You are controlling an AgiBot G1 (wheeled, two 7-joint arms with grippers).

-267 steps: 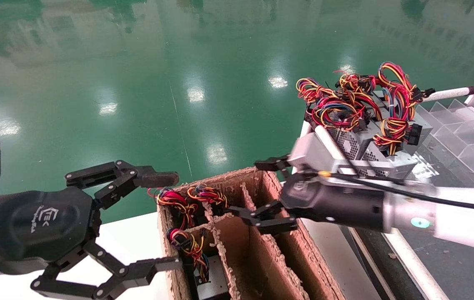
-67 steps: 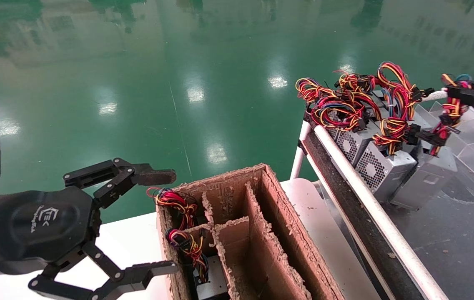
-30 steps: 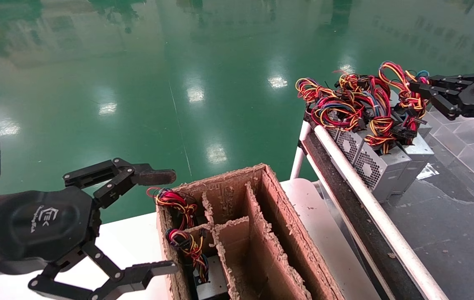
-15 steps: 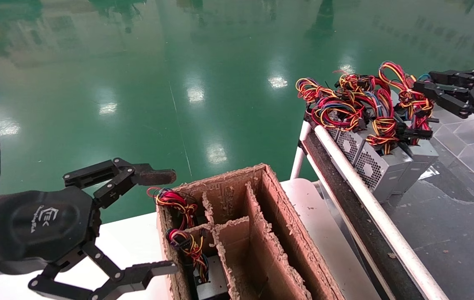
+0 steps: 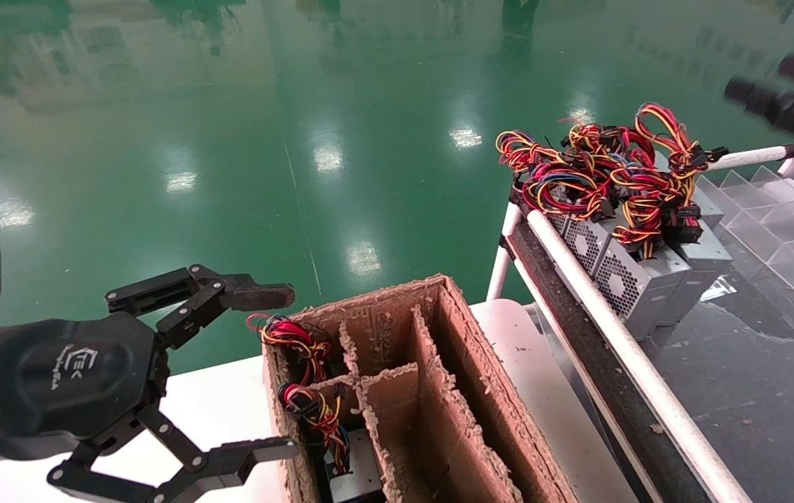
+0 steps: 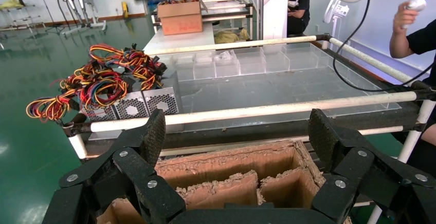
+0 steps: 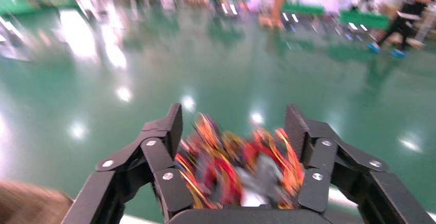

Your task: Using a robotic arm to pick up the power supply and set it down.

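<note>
Several grey power supplies stand in a row on the rack at the right; the end one [image 5: 709,257] leans against its neighbour [image 5: 637,283], and their red and yellow wire bundles [image 5: 613,178] pile on top. My right gripper [image 5: 760,78] hovers open, high above and to the right of them, touching nothing. In the right wrist view the open right gripper [image 7: 234,118] frames the blurred wires [image 7: 226,167] well beyond its fingers. My left gripper [image 5: 285,372] is parked open beside the cardboard box [image 5: 438,363]; in its own view the left gripper [image 6: 237,131] faces the power supplies [image 6: 139,105].
The cardboard box has dividers, and two more wired units [image 5: 313,412] fill its left compartments. White rack rails [image 5: 620,349] border a dark tray with clear bins [image 5: 788,230]. A person [image 6: 416,34] stands beyond the rack. Green floor lies behind.
My right gripper has let go of the wire bundle and swung up and away to the right. The released power supply stays leaning beside the others. The left arm has not moved.
</note>
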